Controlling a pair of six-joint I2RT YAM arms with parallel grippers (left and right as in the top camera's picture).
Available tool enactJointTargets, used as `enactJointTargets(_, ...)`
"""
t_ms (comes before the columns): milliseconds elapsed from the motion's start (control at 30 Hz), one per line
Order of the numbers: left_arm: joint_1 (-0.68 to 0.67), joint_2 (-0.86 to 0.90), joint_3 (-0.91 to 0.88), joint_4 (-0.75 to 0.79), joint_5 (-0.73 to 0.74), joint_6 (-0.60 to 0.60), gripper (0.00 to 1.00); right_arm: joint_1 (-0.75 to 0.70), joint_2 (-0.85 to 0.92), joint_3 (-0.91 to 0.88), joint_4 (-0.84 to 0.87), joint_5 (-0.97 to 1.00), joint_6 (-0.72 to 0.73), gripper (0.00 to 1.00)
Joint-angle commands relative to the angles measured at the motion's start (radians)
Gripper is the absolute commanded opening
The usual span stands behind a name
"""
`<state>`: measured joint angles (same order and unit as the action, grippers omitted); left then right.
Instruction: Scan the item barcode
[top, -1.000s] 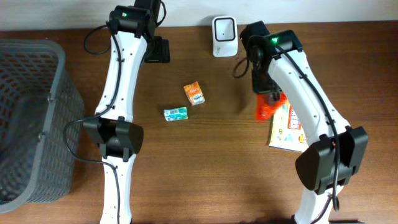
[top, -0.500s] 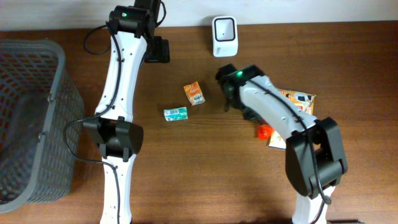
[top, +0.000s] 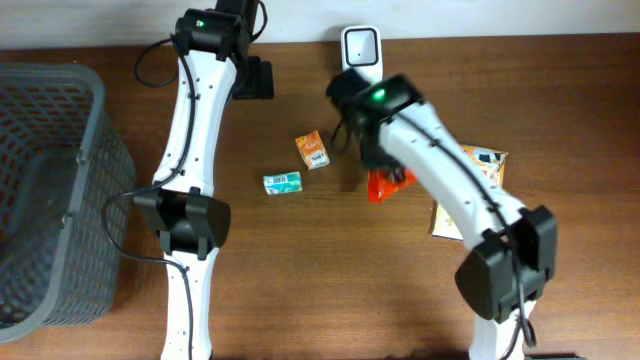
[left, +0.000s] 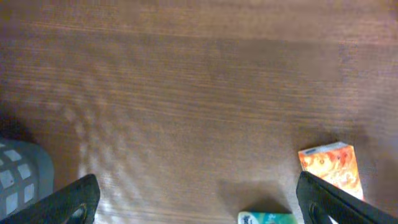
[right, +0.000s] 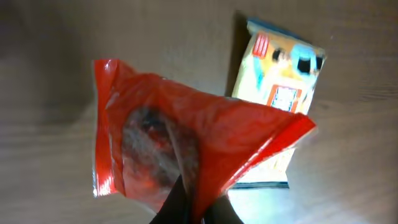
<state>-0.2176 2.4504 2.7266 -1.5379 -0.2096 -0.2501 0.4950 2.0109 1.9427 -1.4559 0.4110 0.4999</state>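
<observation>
Pinching a red crinkly plastic packet (right: 180, 140) by one edge, the right hand (right: 188, 208) has its fingers pressed together on the film, and the packet fans out away from them, clear of the brown wooden tabletop (top: 560, 110). From overhead the packet shows just under the right arm's forearm, near the middle of the tabletop.

The small white barcode scanner (top: 360, 46) stands at the far edge, beyond the packet and a little to the left of it, with bare wood between. The carrying arm already reaches that way, but the likely next move is to pass the packet to the left hand. Which face bears the barcode cannot be told; the film is creased and may need flattening or turning.

The left hand (left: 199, 200) is spread wide and empty, hovering over bare wood near the far edge. A flat yellow printed packet (right: 277, 99) lies on the tabletop below the red one.
</observation>
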Motion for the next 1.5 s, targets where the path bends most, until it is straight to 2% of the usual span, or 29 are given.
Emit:
enactJointTargets(0,-0.005,0.003,0.003,-0.001,0.120,-0.026,0.99,-0.063,-0.020,0.072,-0.005,-0.151,-0.111,0.04)
enactJointTargets(67,-0.005,0.003,0.003,-0.063,0.459,-0.020,0.99,-0.143,-0.019,0.072,0.018,-0.277,-0.180,0.04)
enactJointTargets(133,-0.031,0.021,0.003,-0.134,0.796,0.245,0.99,-0.233,-0.018,0.071,0.063,-0.515,-0.267,0.04)
enactJointTargets(167,-0.072,0.041,0.002,-0.150,0.815,0.275,1.00,-0.291,-0.014,0.064,0.087,-0.659,-0.310,0.04)
enactJointTargets(233,-0.162,0.075,-0.028,-0.146,0.817,0.274,0.37,-0.353,-0.001,0.037,0.105,-0.734,-0.311,0.04)
enactJointTargets(333,-0.241,0.148,-0.059,-0.122,0.840,0.283,0.64,-0.414,0.000,0.019,0.111,-0.901,-0.365,0.04)
enactJointTargets(367,-0.245,0.183,-0.059,-0.102,0.982,0.349,0.75,-0.439,0.000,0.019,0.110,-0.938,-0.366,0.04)
enactJointTargets(400,-0.239,0.205,-0.059,-0.085,1.097,0.402,0.81,-0.446,0.000,0.019,0.110,-0.953,-0.371,0.04)
enactJointTargets(500,-0.220,0.223,-0.060,-0.048,1.150,0.406,0.86,-0.450,0.000,0.019,0.116,-0.997,-0.373,0.04)
enactJointTargets(567,-0.220,0.223,-0.060,0.003,1.155,0.406,0.84,-0.451,0.000,0.019,0.129,-1.067,-0.373,0.04)
enactJointTargets(600,-0.220,0.223,-0.060,0.029,1.180,0.406,0.78,-0.451,0.000,0.019,0.129,-1.074,-0.373,0.04)
enactJointTargets(633,-0.218,0.223,-0.060,0.066,1.219,0.406,0.68,-0.451,0.000,0.019,0.128,-1.096,-0.373,0.04)
enactJointTargets(700,-0.218,0.223,-0.060,0.090,1.246,0.405,0.42,-0.451,0.000,0.019,0.129,-1.138,-0.373,0.04)
enactJointTargets(733,-0.218,0.223,-0.060,0.090,1.245,0.405,0.18,-0.451,0.000,0.019,0.129,-1.141,-0.373,0.04)
enactJointTargets(767,-0.218,0.223,-0.060,0.091,1.242,0.404,0.06,-0.451,0.000,0.019,0.128,-1.141,-0.373,0.04)
enactJointTargets(800,-0.218,0.223,-0.060,0.091,1.242,0.402,0.00,-0.451,0.000,0.019,0.128,-1.141,-0.373,0.04)
enactJointTargets(867,-0.213,0.223,-0.060,0.086,1.242,0.401,0.00,-0.451,0.000,0.019,0.129,-1.104,-0.373,0.06)
enactJointTargets(900,-0.205,0.222,-0.060,0.073,1.233,0.402,0.00,-0.452,0.000,0.019,0.129,-1.047,-0.372,0.18)
enactJointTargets(933,-0.198,0.221,-0.059,0.064,1.212,0.402,0.00,-0.452,0.000,0.019,0.128,-1.012,-0.372,0.18)
enactJointTargets(967,-0.188,0.219,-0.059,0.055,1.178,0.401,0.00,-0.452,0.000,0.019,0.128,-1.012,-0.372,0.16)
enactJointTargets(1000,-0.180,0.219,-0.059,0.047,1.151,0.401,0.00,-0.452,0.000,0.021,0.129,-1.015,-0.358,0.04)
enactJointTargets(1067,-0.171,0.219,-0.059,0.034,0.950,0.299,0.00,-0.471,0.000,0.031,0.127,-1.025,-0.350,0.04)
enactJointTargets(1100,-0.165,0.219,-0.059,0.026,0.946,0.295,0.36,-0.487,0.000,0.031,0.122,-0.955,-0.350,0.15)
enactJointTargets(1133,-0.164,0.219,-0.059,0.031,0.932,0.295,0.43,-0.489,0.000,0.031,0.110,-0.813,-0.349,0.23)
enactJointTargets(1167,-0.167,0.219,-0.060,0.041,0.889,0.267,0.43,-0.482,0.000,0.031,0.106,-0.726,-0.349,0.40)
enactJointTargets(1200,-0.180,0.220,-0.060,0.042,0.794,0.165,0.43,-0.476,0.000,0.030,0.106,-0.663,-0.349,0.66)
enactJointTargets(1267,-0.218,0.220,-0.079,0.025,0.770,0.119,0.67,-0.474,0.000,0.030,0.107,-0.527,-0.297,0.99)
enactJointTargets(1367,-0.289,0.220,-0.178,0.039,0.771,0.001,0.68,-0.484,0.000,0.030,0.114,-0.464,-0.275,0.98)
enactJointTargets(1467,-0.366,0.221,-0.322,0.200,0.948,-0.049,0.74,-0.485,0.000,0.031,0.126,-0.450,-0.275,0.99)
